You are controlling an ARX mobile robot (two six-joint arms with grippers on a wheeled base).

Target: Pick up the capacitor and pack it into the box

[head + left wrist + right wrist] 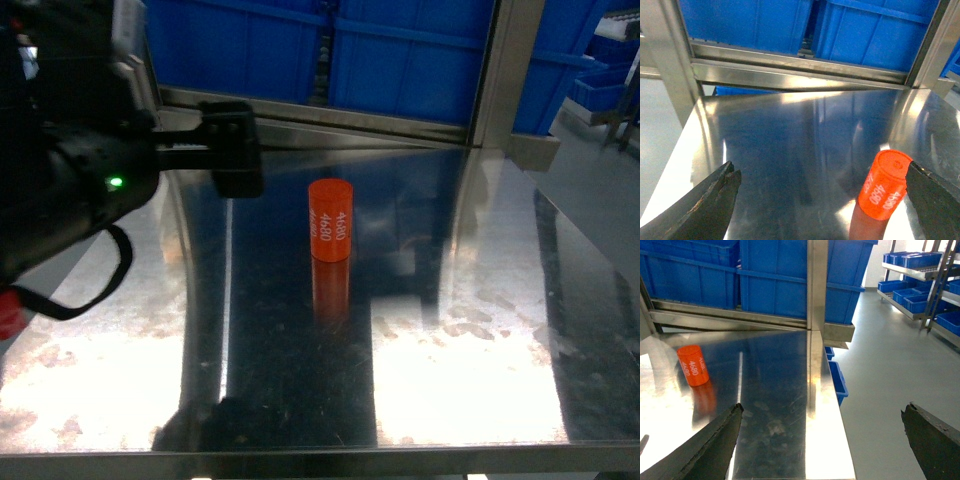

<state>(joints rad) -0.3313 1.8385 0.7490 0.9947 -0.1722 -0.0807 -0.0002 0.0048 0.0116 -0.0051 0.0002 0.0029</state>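
Gleaming steel table, blue bins behind.

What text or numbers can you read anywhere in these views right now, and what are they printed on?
"4680" in white, printed at least twice on the side of the upright orange capacitor; it is seen in all three views.
A smaller white line beside it in the right wrist view is too blurred to read.
No legible text shows on the blue bins or the steel table.

capacitor upright mid-table, bins behind — left claw just left
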